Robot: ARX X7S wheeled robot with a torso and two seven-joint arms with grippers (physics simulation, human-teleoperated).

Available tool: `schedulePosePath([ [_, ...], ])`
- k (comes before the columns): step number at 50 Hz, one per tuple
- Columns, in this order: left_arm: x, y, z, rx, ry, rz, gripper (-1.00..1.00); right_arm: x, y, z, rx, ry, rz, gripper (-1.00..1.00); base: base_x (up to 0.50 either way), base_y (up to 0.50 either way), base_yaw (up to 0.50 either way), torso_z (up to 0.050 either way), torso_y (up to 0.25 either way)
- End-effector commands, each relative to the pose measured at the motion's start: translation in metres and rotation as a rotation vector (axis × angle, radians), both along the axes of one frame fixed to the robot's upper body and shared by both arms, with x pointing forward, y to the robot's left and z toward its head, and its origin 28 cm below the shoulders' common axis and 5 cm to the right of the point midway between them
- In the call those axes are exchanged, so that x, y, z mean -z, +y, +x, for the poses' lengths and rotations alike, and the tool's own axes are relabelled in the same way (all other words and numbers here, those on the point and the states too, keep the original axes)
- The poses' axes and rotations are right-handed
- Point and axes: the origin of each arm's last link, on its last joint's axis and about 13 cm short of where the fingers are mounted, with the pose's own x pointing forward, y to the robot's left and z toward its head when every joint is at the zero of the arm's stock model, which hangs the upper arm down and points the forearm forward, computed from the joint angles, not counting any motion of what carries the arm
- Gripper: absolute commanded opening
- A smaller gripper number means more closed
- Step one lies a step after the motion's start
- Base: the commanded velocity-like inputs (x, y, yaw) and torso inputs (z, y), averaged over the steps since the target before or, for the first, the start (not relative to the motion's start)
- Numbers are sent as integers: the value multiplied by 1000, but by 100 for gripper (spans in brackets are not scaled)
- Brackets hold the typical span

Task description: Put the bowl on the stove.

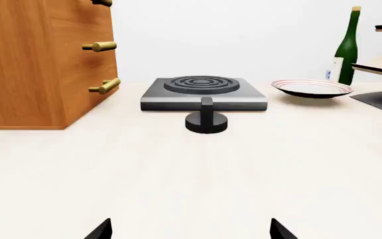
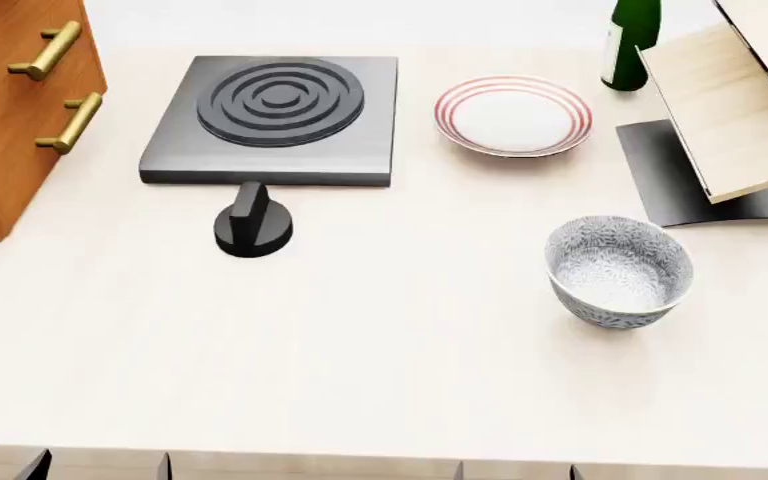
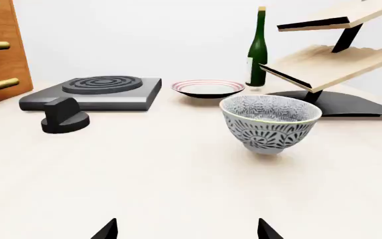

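A speckled bowl [image 2: 619, 270] stands upright and untouched on the pale counter [image 2: 384, 360], near the right side, well apart from the stove [image 2: 275, 120] that waits at the far left. The stove's ringed burner is bare, ready to take the bowl. A black knob [image 2: 252, 224] sits just in front of the stove's near edge. A red-rimmed plate [image 2: 514, 115] lies to the stove's right. A green bottle [image 2: 630, 40] and a tilted wooden shelf rack [image 2: 738, 110] crowd the far right corner, and a wooden drawer cabinet [image 2: 11, 110] closes off the far left.

Both arms hang back at the near edge of the counter. The right gripper [image 3: 185, 230] has the bowl ahead and to its right, its two fingertips spread wide with nothing between them, which suggests this arm is the one to make the pick. The left gripper [image 1: 191, 230] points at the stove and knob, its jaws likewise parted and empty.

The task appears not yet begun. The carry leftward will likely need to lift over the knob and stay clear of the plate.
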Motion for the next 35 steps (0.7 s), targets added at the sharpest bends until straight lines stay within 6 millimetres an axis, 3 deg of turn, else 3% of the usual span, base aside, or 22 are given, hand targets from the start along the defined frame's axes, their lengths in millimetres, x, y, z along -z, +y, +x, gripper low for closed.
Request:
schedulePosePath([
  [1,0,0,0,3,2,-5,100,1,0,1,1,14,8,100,0,0,0,0,0],
  [35,-1,-2,-2,39,-31,32,100,4,1,2,-32,46,-1,100,0,0,0,0,0],
])
